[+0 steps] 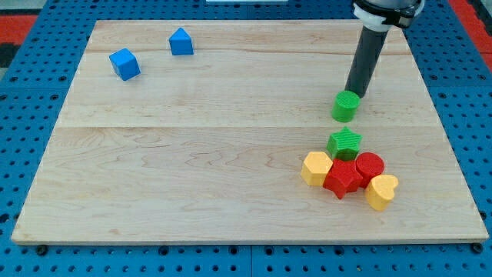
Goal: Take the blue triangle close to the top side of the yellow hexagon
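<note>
The blue triangle (pixel 181 41) sits near the view's top left on the wooden board (pixel 192 154). The yellow hexagon (pixel 316 168) lies at the lower right, at the left end of a cluster of blocks. My tip (pixel 354 95) is at the view's upper right, touching or just behind the top edge of a green cylinder (pixel 346 106). The tip is far to the right of the blue triangle and above the yellow hexagon.
A blue cube (pixel 124 64) lies left of the blue triangle. The cluster holds a green star (pixel 345 142), a red star (pixel 343 179), a red cylinder (pixel 370 166) and a yellow heart (pixel 381 191). A blue pegboard (pixel 31 92) surrounds the board.
</note>
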### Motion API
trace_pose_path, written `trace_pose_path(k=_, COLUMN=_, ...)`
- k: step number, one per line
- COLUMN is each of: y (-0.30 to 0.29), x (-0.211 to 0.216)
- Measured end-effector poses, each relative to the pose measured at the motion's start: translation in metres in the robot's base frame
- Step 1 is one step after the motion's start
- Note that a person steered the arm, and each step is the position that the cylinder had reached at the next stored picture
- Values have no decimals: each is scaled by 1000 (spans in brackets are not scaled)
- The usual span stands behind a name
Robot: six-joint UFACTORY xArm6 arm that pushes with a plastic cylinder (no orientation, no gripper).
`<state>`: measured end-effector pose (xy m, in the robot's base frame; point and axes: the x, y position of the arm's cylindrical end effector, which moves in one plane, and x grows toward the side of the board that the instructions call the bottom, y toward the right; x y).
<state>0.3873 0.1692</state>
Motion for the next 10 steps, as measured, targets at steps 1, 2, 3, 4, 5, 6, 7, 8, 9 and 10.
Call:
trace_pose_path(k=1, y=-8, x=32)
trace_pose_path(k=2, y=-19, x=45)
trace_pose_path(k=3, y=-20, x=14)
trace_pose_path(k=4, y=-36, x=-29)
trace_pose_path(k=5, y=-77, x=-71)
trace_pose_path(k=6, y=-127, x=-114)
trace_pose_path(k=7, y=-185, x=-148)
trace_pose_path(k=8, y=-245, x=-168)
trace_pose_path(k=9, y=-304, x=-166)
trace_pose_path(k=10, y=-305, x=-143)
